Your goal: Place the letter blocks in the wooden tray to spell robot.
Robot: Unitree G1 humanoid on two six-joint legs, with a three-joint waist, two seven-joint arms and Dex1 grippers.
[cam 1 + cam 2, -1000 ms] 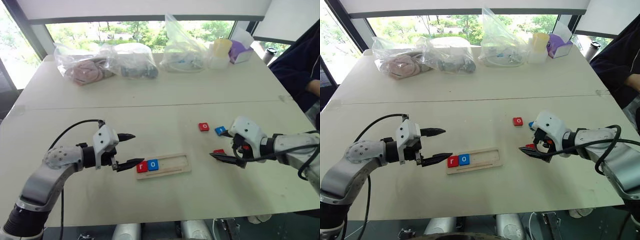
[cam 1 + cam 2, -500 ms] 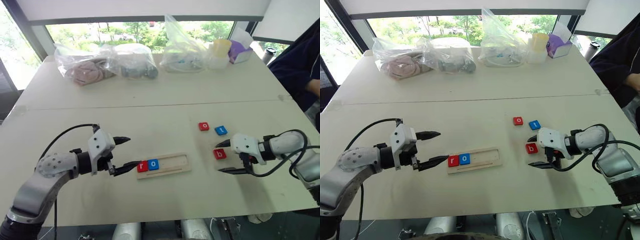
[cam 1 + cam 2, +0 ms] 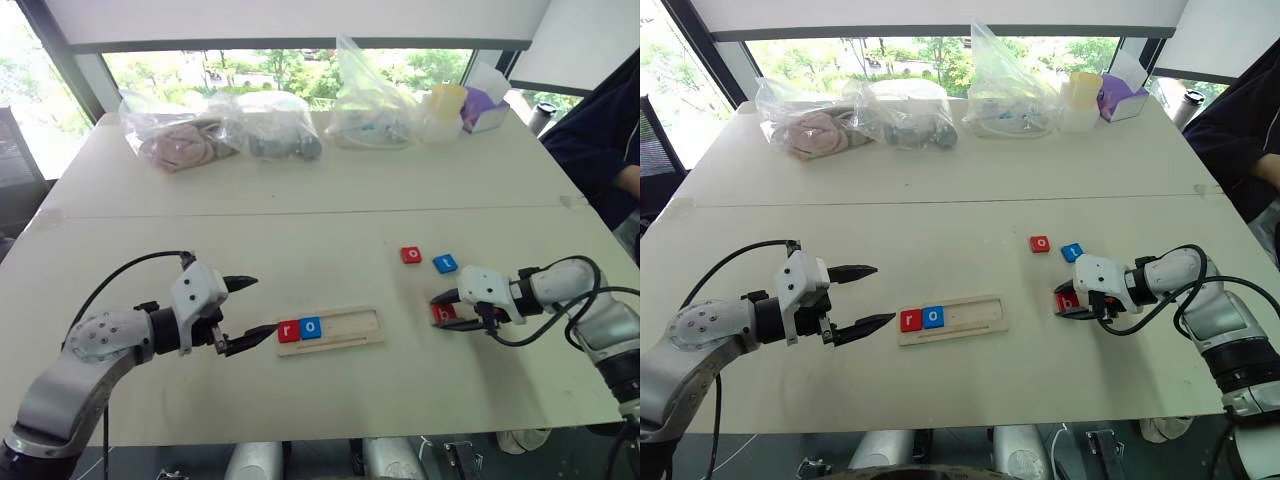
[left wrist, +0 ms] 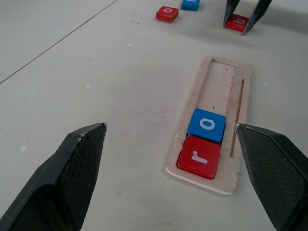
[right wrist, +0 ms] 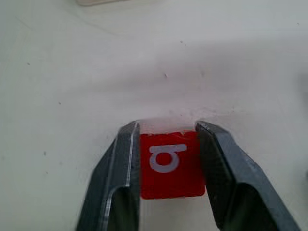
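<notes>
Red "b" block [image 5: 169, 163] pinched in right claw [image 5: 167, 139]; left claw [image 4: 168, 139] wide by "r", "o".

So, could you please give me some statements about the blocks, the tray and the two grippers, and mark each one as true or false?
1. The wooden tray holds the red r block and the blue o block. True.
2. The right gripper is shut on the blue t block. False: it is shut on the red b block; the blue t block lies free on the table.
3. The left gripper is open and holds nothing. True.
4. The red o block is in the tray. False: it lies on the table beside the t block.
</notes>
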